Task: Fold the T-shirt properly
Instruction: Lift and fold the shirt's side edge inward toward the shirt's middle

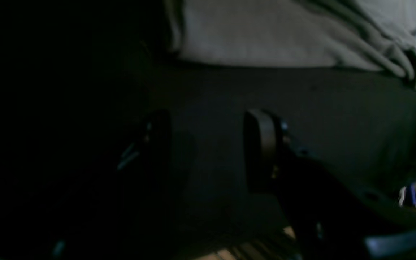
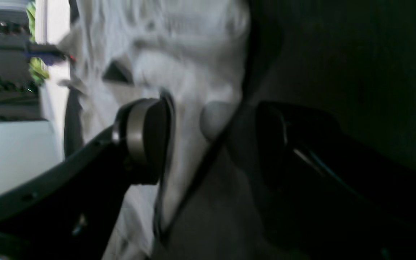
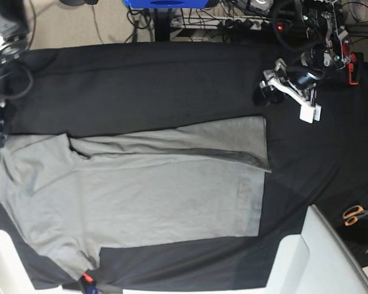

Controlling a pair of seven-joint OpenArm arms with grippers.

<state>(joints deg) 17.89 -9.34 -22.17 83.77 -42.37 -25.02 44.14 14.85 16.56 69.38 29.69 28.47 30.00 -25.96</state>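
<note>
T-shirt point(image 3: 141, 196) flat on the black table cloth point(image 3: 159, 79), long axis left-right in base view, hem toward that view's right, top edge folded over. My left gripper point(image 1: 208, 151) is released, over bare cloth. My right gripper point(image 2: 211, 141) is spread, straddling the shirt edge, clamping nothing.

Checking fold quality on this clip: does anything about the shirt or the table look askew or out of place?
The T-shirt has its far edge folded over unevenly, the flap slanted and creased. Orange-handled scissors lie loose on the black cloth at the side.
</note>
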